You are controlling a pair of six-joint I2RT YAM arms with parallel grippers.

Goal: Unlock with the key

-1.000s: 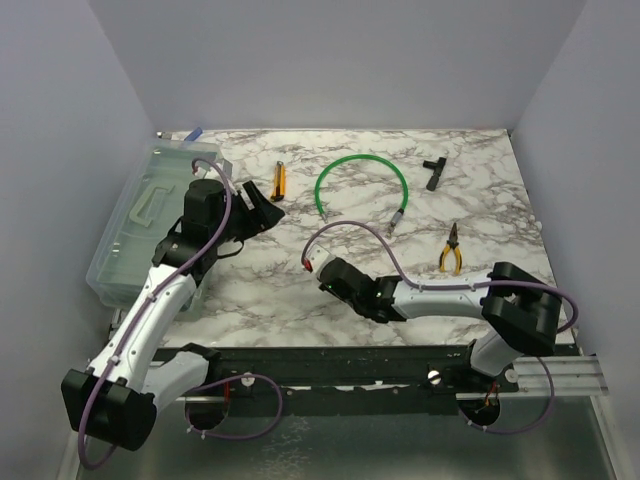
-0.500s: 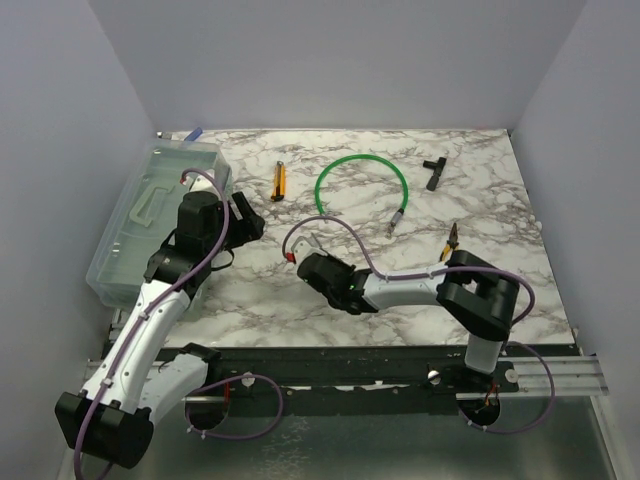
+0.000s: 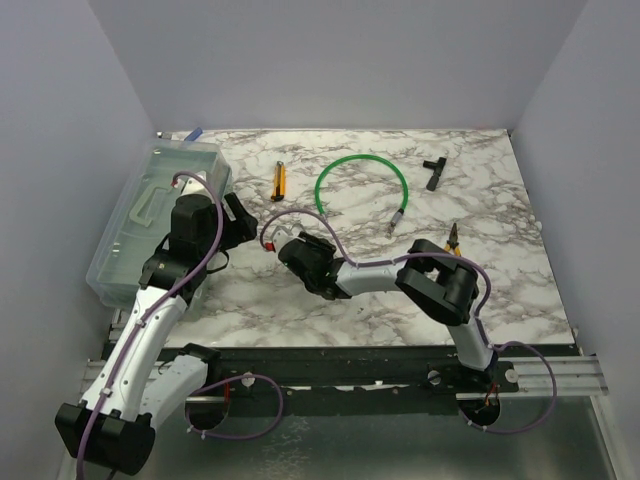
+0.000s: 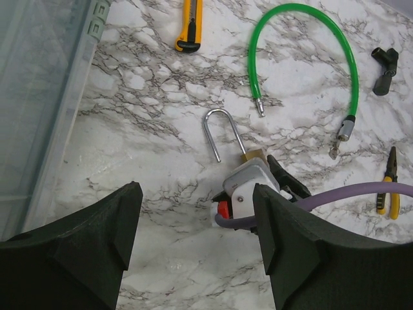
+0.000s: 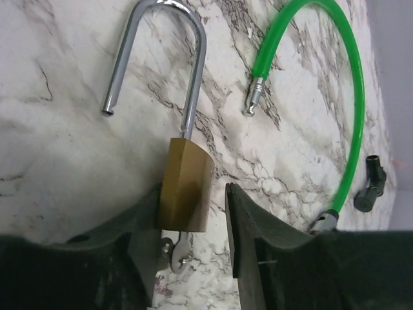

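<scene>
Clearance seems the reason the left pincer [image 4: 195, 190] hovers, released and holding nothing, over the bench [image 3: 500, 200] just right of the clear bin [image 3: 140, 215]. Right of it the padlock [image 5: 186, 171] lies flat, shackle swung free, apparently unlocked. The key [image 5: 175, 253] sits at its near end, seemingly in the keyhole. The right pincer [image 5: 191, 200] straddles the brass body, slack, a gap showing on one side, probably to steady it.
</scene>
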